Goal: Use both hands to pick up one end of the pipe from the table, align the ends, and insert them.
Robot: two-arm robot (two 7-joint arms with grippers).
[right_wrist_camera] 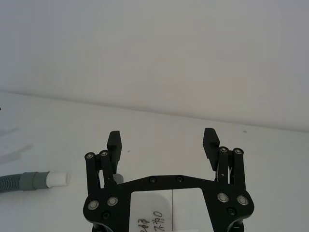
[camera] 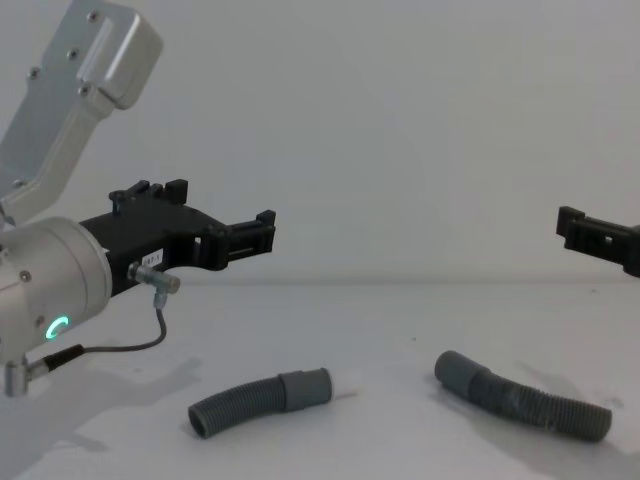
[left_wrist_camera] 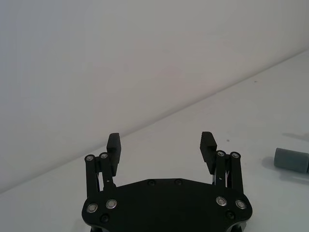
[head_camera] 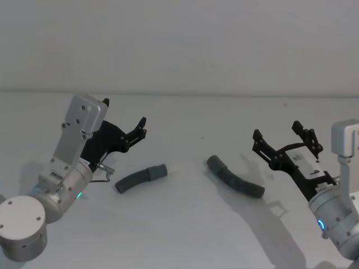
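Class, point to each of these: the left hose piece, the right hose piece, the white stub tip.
left hose piece [head_camera: 136, 179], head view, middle of its corrugated body.
right hose piece [head_camera: 234, 180], head view, middle of its corrugated body.
white stub tip [right_wrist_camera: 58, 179], right wrist view, its side.

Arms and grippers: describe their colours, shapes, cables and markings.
Silver cylindrical left arm and right arm, lit green and blue; a thin dark cable loops off the left. Black, angular, two-fingered left gripper and right gripper; the right bears a handwritten white label.
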